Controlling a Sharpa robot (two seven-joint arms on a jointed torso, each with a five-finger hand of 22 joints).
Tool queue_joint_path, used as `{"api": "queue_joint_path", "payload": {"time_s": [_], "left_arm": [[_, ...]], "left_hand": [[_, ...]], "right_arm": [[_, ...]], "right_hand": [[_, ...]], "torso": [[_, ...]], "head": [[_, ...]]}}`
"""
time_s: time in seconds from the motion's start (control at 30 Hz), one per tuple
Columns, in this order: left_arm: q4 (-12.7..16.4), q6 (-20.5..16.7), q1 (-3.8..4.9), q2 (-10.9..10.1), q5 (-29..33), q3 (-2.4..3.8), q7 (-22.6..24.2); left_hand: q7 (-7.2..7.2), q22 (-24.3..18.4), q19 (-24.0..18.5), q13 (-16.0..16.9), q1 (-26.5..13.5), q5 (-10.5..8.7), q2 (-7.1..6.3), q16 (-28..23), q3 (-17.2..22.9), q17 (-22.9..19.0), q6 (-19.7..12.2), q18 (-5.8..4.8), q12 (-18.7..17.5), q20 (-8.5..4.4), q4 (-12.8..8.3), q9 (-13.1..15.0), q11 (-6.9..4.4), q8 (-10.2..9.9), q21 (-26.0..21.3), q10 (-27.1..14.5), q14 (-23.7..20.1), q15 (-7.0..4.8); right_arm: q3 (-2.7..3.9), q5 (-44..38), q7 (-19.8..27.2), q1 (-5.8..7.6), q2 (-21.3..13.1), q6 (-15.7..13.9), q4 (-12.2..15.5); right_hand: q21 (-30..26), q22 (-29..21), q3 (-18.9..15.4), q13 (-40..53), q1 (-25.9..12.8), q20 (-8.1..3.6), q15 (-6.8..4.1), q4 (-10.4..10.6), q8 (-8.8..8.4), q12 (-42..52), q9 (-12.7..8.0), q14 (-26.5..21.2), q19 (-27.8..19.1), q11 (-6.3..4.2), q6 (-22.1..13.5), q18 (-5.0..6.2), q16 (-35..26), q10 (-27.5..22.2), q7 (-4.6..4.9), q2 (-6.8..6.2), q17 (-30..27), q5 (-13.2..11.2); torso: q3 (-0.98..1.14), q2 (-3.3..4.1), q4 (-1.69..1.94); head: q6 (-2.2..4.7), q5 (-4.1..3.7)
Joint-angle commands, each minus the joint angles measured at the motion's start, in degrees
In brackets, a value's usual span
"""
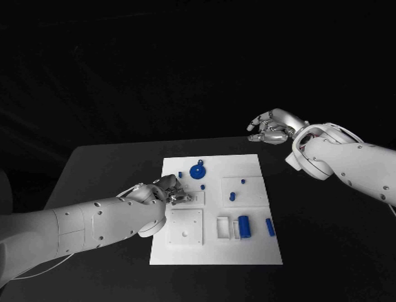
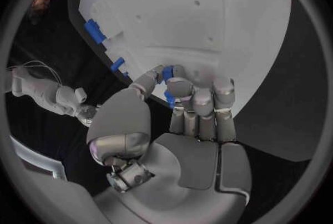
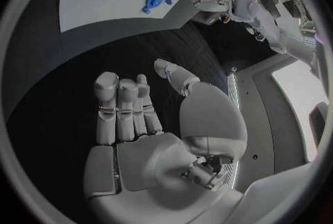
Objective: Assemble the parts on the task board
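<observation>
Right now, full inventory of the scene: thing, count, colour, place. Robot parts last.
Table: one, black, under everything.
Task board: one, white, mid-table.
Round part: one, blue, board's far side.
Bar parts: two, blue, board's near right area.
Small pegs: several, blue, mid-board; exact count unclear.
Small part: one, blue, pinched in the left hand's fingers.
Left hand: silver, at the board's left edge, holding that part.
Right hand: silver, empty, raised beyond the board's far right corner.

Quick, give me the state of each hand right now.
Left hand: holding a small blue part pinched in its fingers over the task board.
Right hand: open, holding nothing, off the board over the black table.
</observation>
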Motion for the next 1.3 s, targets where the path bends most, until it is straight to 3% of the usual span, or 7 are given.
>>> {"api": "queue_joint_path", "payload": {"time_s": [0.03,0.17,0.6,1.3], "left_arm": [[0.14,0.2,-0.05,0.15,0.66,0.01,0.92],[0.13,0.17,-0.05,0.18,0.78,0.01,0.96],[0.07,-0.14,-0.05,0.26,1.19,0.01,1.15],[-0.11,-0.07,-0.04,0.13,1.66,0.02,1.25]], "left_hand": [[-2.03,0.35,-0.31,-0.05,-0.53,0.09,-0.65,0.21,-0.11,0.08,5.15,0.62,0.26,-6.07,0.79,0.0,-0.68,0.35,0.12,0.44,1.46,-3.17],[-2.0,0.34,-0.38,-0.12,-0.85,0.03,-1.7,0.17,-0.05,0.08,5.08,0.66,0.2,-6.05,1.61,-0.06,-0.64,0.32,0.09,0.43,1.41,-3.13],[-1.97,0.3,-0.37,-0.27,-1.37,-0.26,-3.3,0.08,0.29,0.07,5.0,0.77,0.1,-6.06,3.57,-0.14,-0.6,0.34,0.07,0.48,1.39,-3.09],[-1.99,0.25,-0.28,-0.4,-1.14,-1.7,-5.08,0.05,1.0,0.1,4.91,0.96,0.08,-6.11,5.99,-0.09,-0.62,0.49,0.13,0.54,1.43,-3.13]], "right_arm": [[0.02,-0.06,0.26,0.02,0.0,0.73,0.11],[0.02,-0.06,0.24,0.02,-0.01,0.72,0.12],[0.02,-0.06,0.25,0.02,0.01,0.78,0.11],[0.02,-0.06,0.27,0.01,0.07,0.87,0.0]], "right_hand": [[-0.26,1.03,0.07,-0.06,-0.46,-0.31,-0.05,0.23,-0.34,0.41,0.05,0.28,0.12,0.25,-0.11,6.55,-0.21,-0.1,0.43,0.05,0.09,0.37],[-0.26,1.03,0.07,-0.06,-0.45,-0.31,-0.05,0.22,-0.34,0.41,0.05,0.28,0.12,0.25,-0.11,6.55,-0.21,-0.1,0.43,0.05,0.1,0.39],[-0.26,1.03,0.05,-0.07,-0.43,-0.32,-0.04,0.18,-0.36,0.42,0.05,0.28,0.12,0.25,-0.15,6.55,-0.21,-0.1,0.44,0.05,0.1,0.45],[-0.26,1.04,0.01,-0.08,-0.42,-0.33,-0.04,0.16,-0.38,0.44,0.06,0.29,0.12,0.26,-0.18,6.55,-0.21,-0.09,0.44,0.08,0.11,0.5]], "torso": [[0.0,0.01,-0.02],[0.01,0.02,-0.01],[-0.01,0.0,0.01],[0.02,0.0,-0.02]], "head": [[0.04,-0.03],[0.05,-0.03],[0.02,-0.08],[0.0,-0.1]]}}
